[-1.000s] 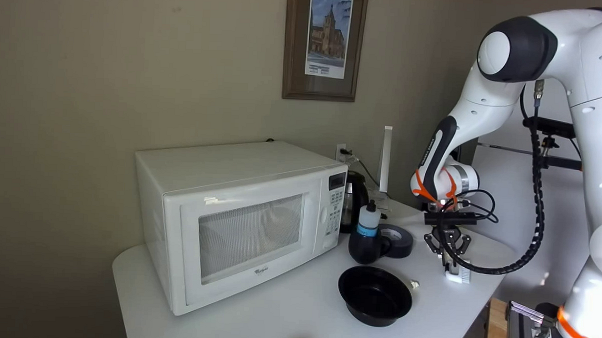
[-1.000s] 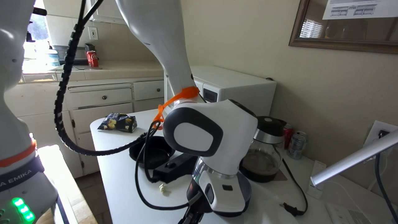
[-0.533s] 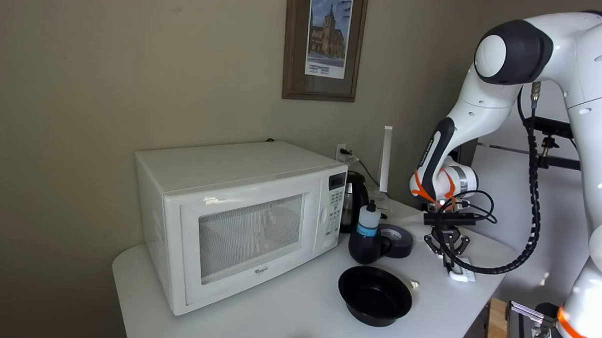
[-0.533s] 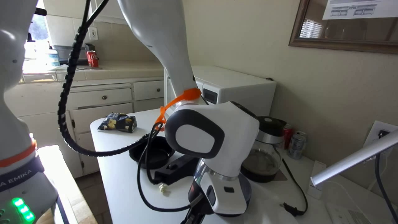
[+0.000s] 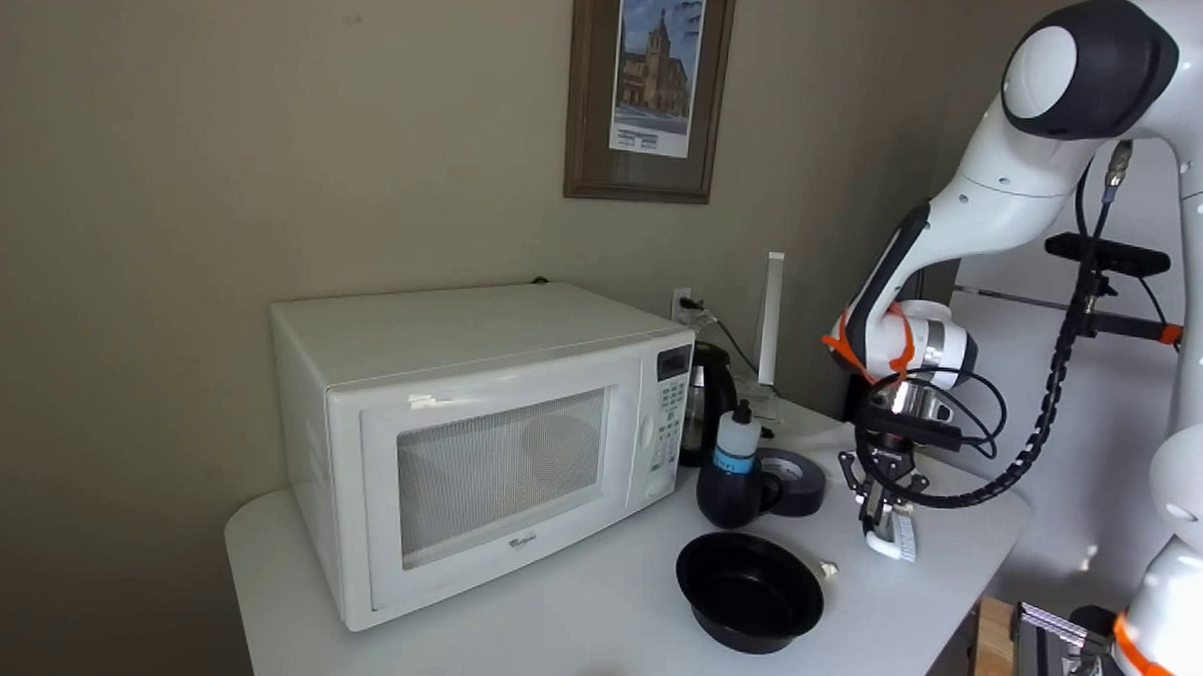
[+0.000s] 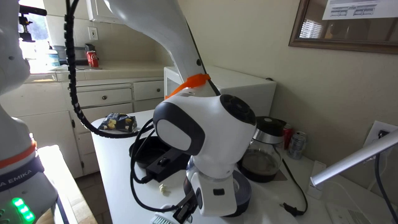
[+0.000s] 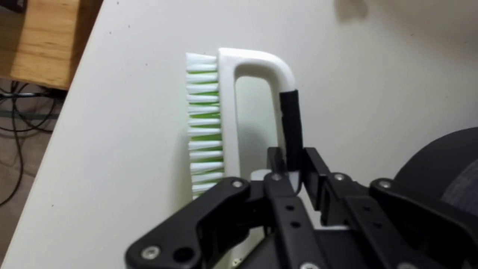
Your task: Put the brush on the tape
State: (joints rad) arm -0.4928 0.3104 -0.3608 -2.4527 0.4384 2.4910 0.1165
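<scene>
Table (image 5: 511,645), white and round-cornered, is overhung at the right, in an exterior view, by a white robot arm (image 5: 996,202). Its left part is filled largely by a white microwave (image 5: 488,434), and just beside that is set a glass kettle (image 6: 261,160) with a black lid. A black bowl (image 5: 750,588) is set apart from both, and a dark snack bag (image 6: 118,122) is laid near the table's edge. From the arm is carried the black gripper (image 7: 294,160); its jaws are clamped from both sides on the black-wrapped stretch of the handle of a white brush (image 7: 228,112). The white and green bristles are turned toward the table edge in the wrist view; whether the table is touched by the brush cannot be told. The tape (image 5: 801,485), a thick dark roll, is laid flat on the table, apart from the brush and partly hidden by a dark mug (image 5: 726,502), in or behind which a squeeze bottle (image 5: 738,438) is seen. Near the bowl, in both exterior views, a small pale scrap (image 5: 829,568) is shown.
</scene>
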